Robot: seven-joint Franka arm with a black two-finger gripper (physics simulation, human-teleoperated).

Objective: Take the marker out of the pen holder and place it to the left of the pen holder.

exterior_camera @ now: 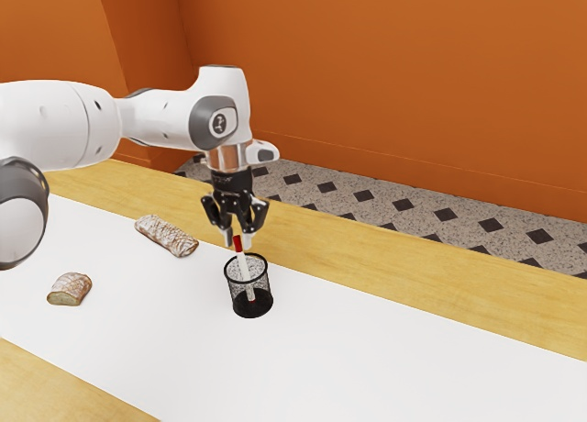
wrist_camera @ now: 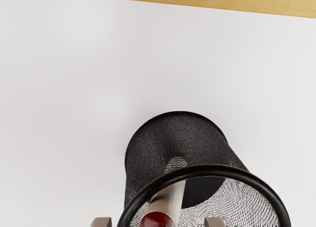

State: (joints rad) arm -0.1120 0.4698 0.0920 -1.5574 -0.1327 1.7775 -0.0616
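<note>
In the exterior view my gripper (exterior_camera: 238, 239) hangs over the pen holder, pointing down, fingers open and apart. The marker (exterior_camera: 245, 273) leans inside the black mesh pen holder (exterior_camera: 263, 288), its red end sticking up above the rim to fingertip height. In the wrist view the fingertips of my gripper (wrist_camera: 158, 222) stand wide on two sides of the marker (wrist_camera: 167, 200), with gaps between them and its red end. The black rim of the pen holder (wrist_camera: 216, 170) curves just beneath the fingers.
In the exterior view, a long bread loaf (exterior_camera: 166, 236) and a shorter bread piece (exterior_camera: 70, 289) lie to the exterior view's left of the holder. A white strip (exterior_camera: 385, 353) covers the middle of the wooden table (exterior_camera: 404, 267).
</note>
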